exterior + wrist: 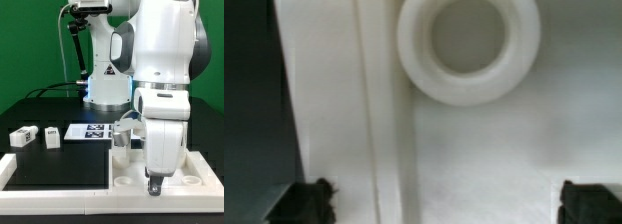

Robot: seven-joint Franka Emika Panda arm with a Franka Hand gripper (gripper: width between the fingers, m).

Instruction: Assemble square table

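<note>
The square table top (196, 176) lies flat at the exterior view's front right, partly hidden by my arm. In the wrist view its white surface (509, 140) fills the picture, with a raised round socket ring (462, 55) and the raised rim (384, 120). My gripper (154, 186) hangs low over the top near its rim. Its jaws stand wide open (446, 205), with dark fingertips (301, 202) at both sides and nothing held between them. Two small white tagged leg blocks (20, 137) (51, 137) lie apart on the black table at the exterior view's left.
The marker board (90, 131) lies flat in the middle, in front of the arm's base. Long white border rails (55, 193) run along the front and left edges. Another white part (124, 138) shows beside my arm, mostly hidden.
</note>
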